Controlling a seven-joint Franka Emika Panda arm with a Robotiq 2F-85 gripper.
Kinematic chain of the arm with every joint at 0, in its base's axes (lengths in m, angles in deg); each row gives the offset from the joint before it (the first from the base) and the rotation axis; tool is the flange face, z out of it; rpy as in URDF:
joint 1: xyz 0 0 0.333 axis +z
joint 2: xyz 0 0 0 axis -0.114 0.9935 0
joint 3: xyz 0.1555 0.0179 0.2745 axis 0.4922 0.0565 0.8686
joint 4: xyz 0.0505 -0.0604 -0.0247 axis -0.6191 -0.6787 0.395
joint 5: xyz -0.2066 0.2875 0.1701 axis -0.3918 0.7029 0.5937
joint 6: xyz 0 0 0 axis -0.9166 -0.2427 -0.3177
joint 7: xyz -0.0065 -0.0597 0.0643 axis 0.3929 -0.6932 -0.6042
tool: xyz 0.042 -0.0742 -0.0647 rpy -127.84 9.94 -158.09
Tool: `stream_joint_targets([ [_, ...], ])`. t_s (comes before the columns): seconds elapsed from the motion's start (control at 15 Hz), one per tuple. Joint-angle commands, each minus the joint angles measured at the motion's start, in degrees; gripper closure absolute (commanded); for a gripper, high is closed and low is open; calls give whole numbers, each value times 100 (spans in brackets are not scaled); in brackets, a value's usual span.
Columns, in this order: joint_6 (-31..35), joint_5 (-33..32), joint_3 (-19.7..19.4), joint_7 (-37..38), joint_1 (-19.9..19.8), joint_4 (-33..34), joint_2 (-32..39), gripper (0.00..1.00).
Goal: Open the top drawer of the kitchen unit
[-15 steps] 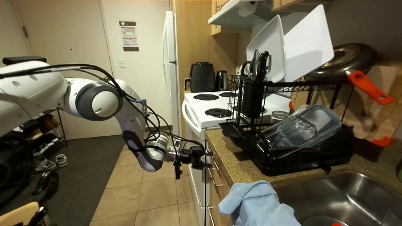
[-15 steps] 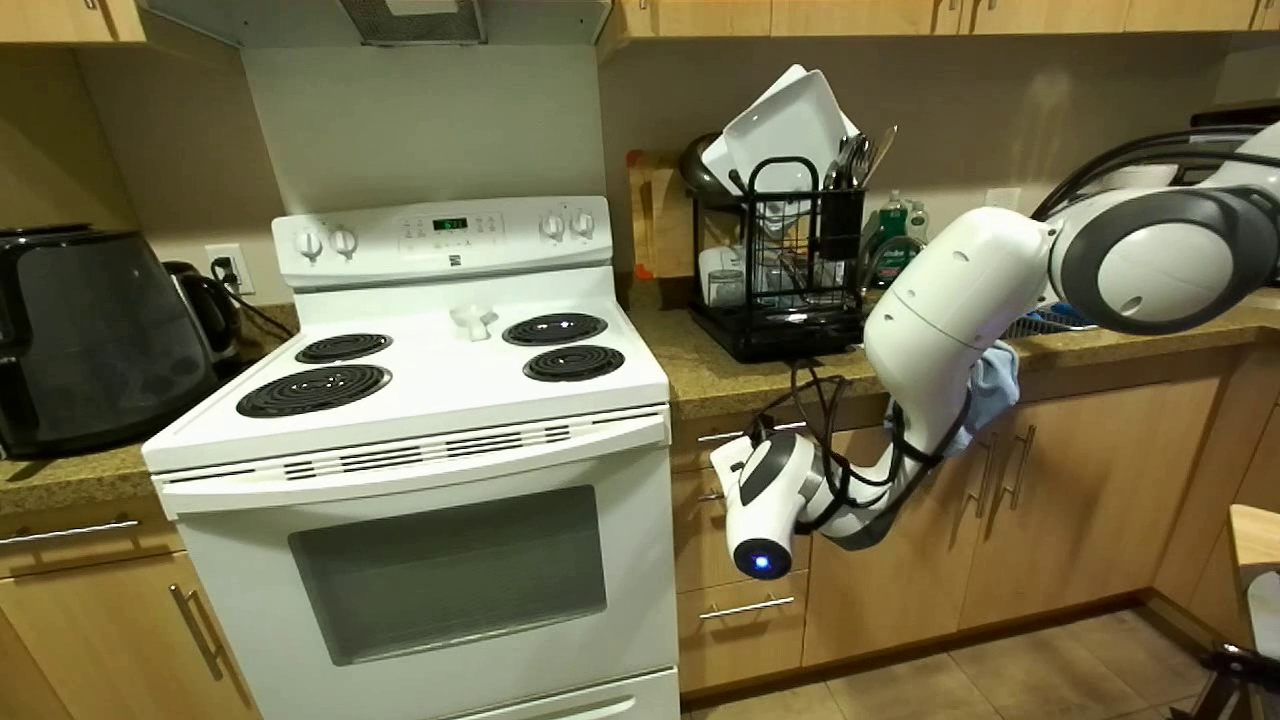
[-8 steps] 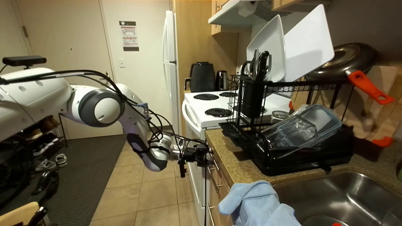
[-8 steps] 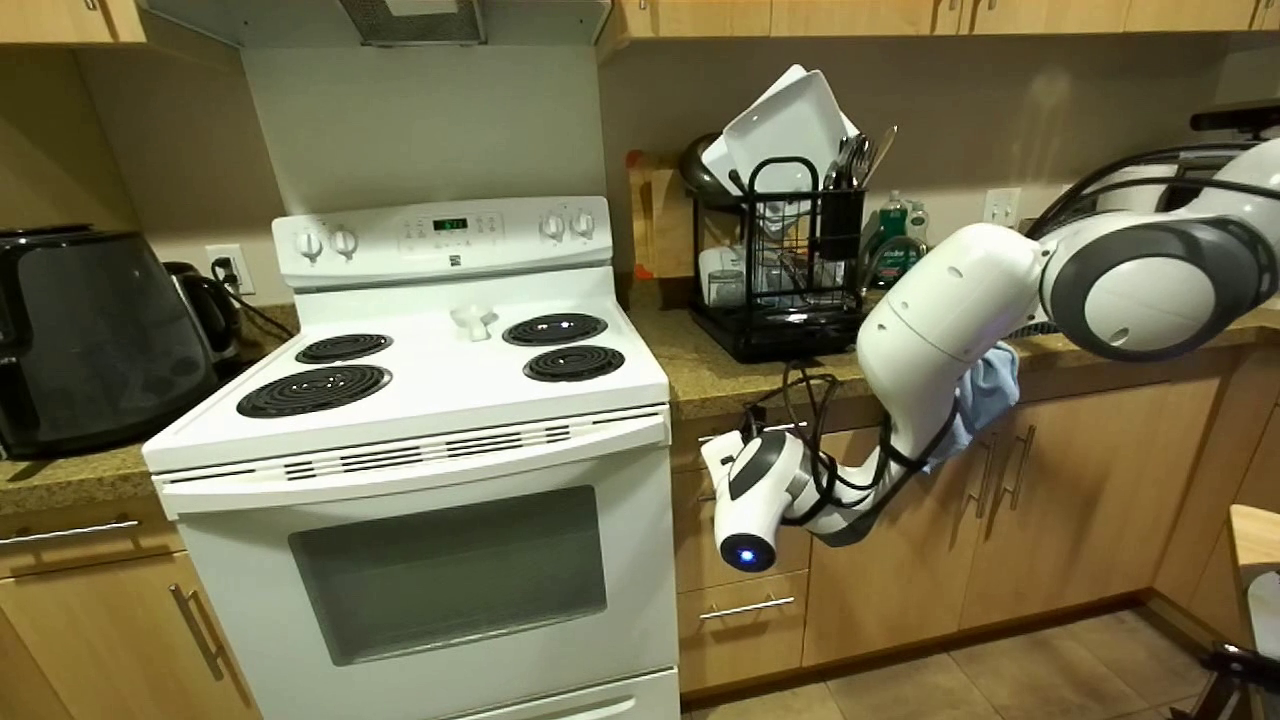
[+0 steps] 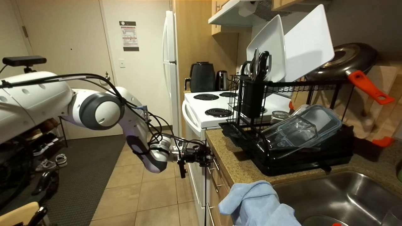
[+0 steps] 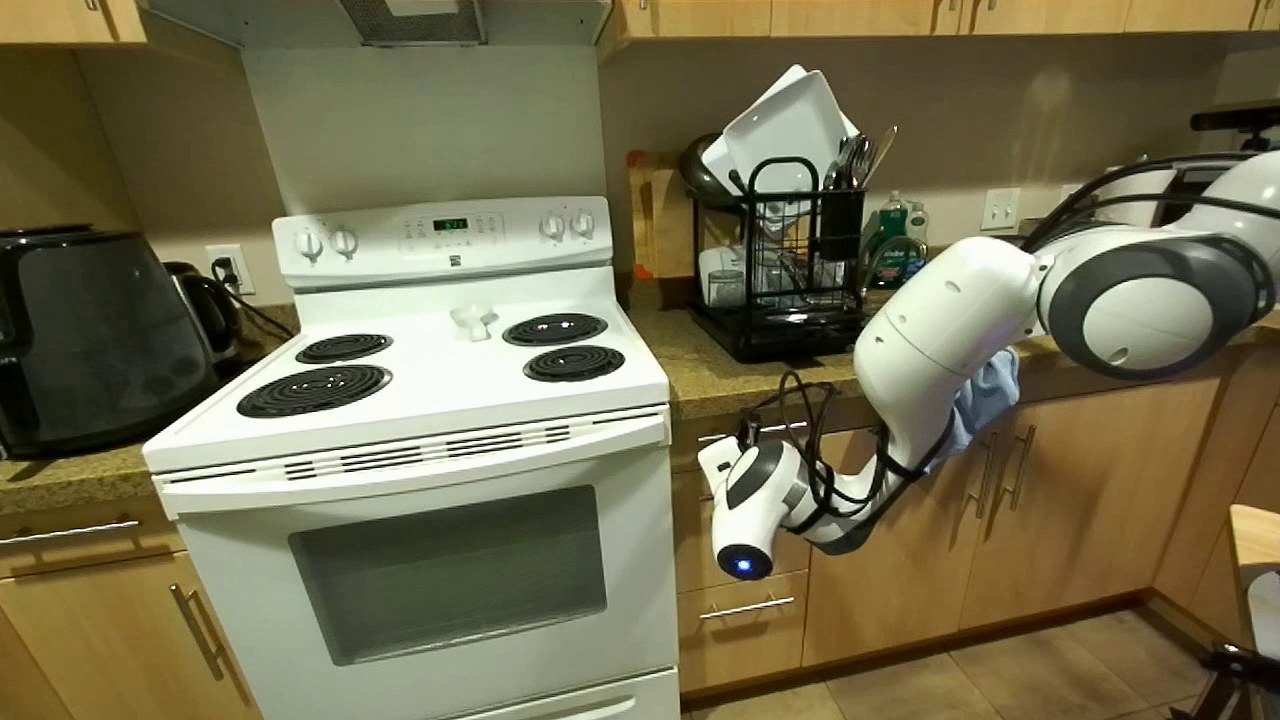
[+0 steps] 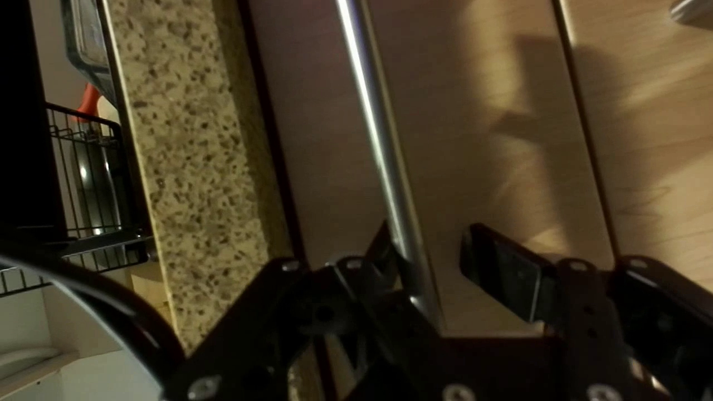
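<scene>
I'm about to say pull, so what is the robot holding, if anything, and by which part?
Nothing yet: the jaws stand open, with the bar handle of the top drawer between them, a gap on one side.

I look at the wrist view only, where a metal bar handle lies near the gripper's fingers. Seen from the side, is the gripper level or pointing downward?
Observer: The gripper points nearly level at the top drawer, in an exterior view.
Operator: Does something hang over the edge of the countertop, outside my picture?
Observer: Yes, a light-blue towel, by the metal sink.
Operator: And what is there lower down?
Observer: A third drawer, at the bottom.
</scene>
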Motion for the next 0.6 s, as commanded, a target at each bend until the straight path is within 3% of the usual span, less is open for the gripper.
stream_joint_targets([
  [0.0, 59, -143, -88, -287, -30, 157, 50, 96],
  [0.13, -10, -174, -78, -291, 8, 1, -34, 100],
  [0.53, 263, -455, -33, -378, 21, -771, -470, 98],
])
